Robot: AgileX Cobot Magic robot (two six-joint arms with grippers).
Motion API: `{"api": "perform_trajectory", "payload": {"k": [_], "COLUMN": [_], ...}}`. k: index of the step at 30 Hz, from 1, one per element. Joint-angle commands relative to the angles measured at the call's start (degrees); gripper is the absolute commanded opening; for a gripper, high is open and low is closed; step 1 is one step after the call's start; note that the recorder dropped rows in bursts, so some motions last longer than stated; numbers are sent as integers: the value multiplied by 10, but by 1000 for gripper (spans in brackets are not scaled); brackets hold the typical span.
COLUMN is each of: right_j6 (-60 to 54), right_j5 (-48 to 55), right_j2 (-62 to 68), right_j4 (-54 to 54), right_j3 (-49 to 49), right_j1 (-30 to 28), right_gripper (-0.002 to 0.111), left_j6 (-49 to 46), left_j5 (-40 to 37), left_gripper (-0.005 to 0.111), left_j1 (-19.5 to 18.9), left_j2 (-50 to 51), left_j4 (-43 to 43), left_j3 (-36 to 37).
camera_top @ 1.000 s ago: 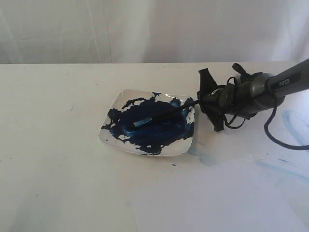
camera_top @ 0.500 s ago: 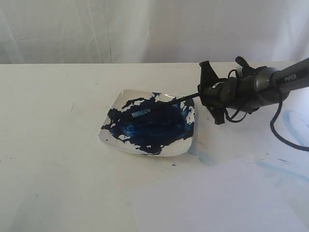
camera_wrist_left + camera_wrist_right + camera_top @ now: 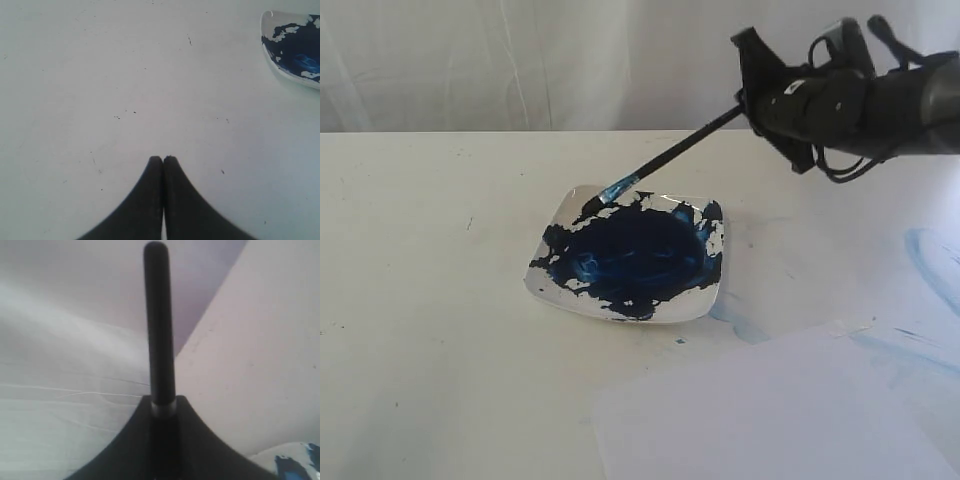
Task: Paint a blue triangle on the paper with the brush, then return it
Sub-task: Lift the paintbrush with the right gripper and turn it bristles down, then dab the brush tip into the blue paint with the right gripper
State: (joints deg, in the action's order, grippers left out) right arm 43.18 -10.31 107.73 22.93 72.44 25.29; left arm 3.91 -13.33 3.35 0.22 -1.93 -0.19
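right pincer (image 3: 748,98) clamping brush (image 3: 665,160), tip over blue-painted plate (image 3: 542,287)

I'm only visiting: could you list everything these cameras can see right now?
table: one, cream-white, under everything
curtain: one, white, behind the table
plate: one, white, mid-table
paint: one pool, dark blue, covering most of the plate
paper: one sheet, white, lower right of the exterior view
smears: a few, pale blue, right of the plate
brush: one, black, blue-stained tip, raised, slanting toward the plate
right end effector: one, black, shut on the brush
left end effector: one, black, shut, empty
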Motion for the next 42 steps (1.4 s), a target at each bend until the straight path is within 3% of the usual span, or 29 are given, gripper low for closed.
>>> {"api": "perform_trajectory", "payload": {"k": [1, 5, 9, 19, 42], "right_j6": [-30, -64, -90, -90, -81], "right_j5": [6, -3, -24, -223, -276], "right_j2": [-55, -81, -94, -85, 15], "right_j4": [-24, -87, -220, -485, -549], "right_j3": [1, 1, 1, 1, 1], "right_j1": [-2, -2, -2, 3, 29], "right_gripper": [2, 2, 2, 0, 0], "left_j6": [1, 1, 1, 1, 1], "left_j5": [-1, -1, -1, -1, -1], "left_gripper": [0, 0, 0, 0, 0], "left_j1": [2, 2, 2, 2, 2], "left_j2": [-2, -2, -2, -2, -2], "left_j4": [-2, -2, -2, -2, -2], "left_j3": [2, 2, 2, 2, 2]}}
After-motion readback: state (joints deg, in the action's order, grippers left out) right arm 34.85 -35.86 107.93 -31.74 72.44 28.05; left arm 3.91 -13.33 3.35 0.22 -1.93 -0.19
